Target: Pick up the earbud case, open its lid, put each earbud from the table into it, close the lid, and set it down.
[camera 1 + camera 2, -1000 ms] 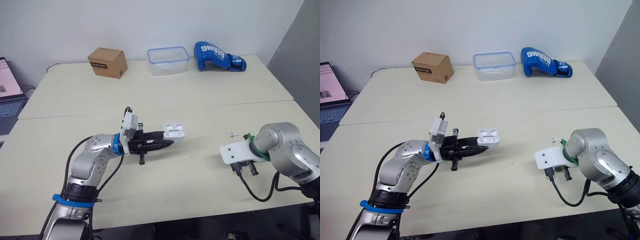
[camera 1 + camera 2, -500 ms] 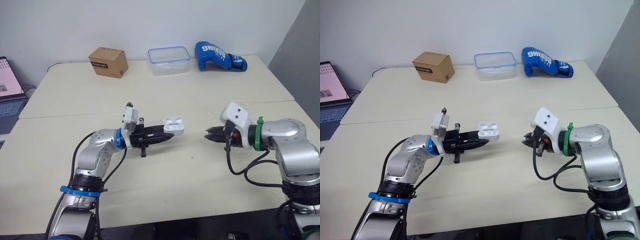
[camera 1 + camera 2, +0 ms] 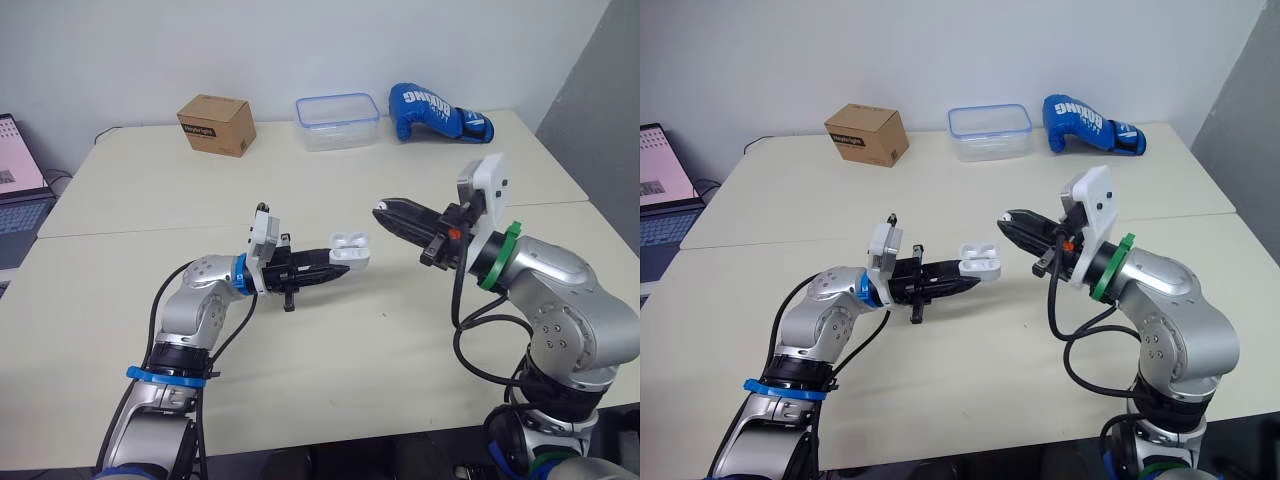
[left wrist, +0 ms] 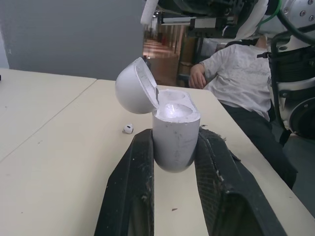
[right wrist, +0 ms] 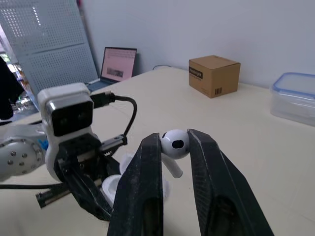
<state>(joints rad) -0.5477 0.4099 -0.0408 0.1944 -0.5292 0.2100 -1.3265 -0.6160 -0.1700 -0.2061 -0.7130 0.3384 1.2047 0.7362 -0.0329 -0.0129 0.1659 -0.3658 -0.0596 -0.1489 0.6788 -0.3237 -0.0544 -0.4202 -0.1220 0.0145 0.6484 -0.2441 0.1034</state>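
Pale cream table [image 3: 120, 200], and at its far left edge an open laptop [image 3: 14, 190]. A brown cardboard box [image 3: 214, 124] sits at the back. Nearer the front, the left gripper [image 3: 341, 270] reaches out level towards the middle. Its two black fingers are clamped on the lower half of the white earbud case [image 3: 349, 253], which is held clear of the tabletop. The case stands upright, long axis level, mouth facing up, with the lid swung back on its hinge and tilted off to one side. A loose earbud [image 4: 128, 129] lies on the table beyond it.

Behind, a clear plastic container with a blue rim [image 3: 337, 121] sits at the back. To the right, the right gripper [image 3: 386, 212] is raised above the table, pointing towards the case but apart from it. Its fingertips pinch a white earbud [image 5: 174, 143] by the head, stem slanting down below the pads. A blue boxing glove [image 3: 437, 112] lies at the far right.
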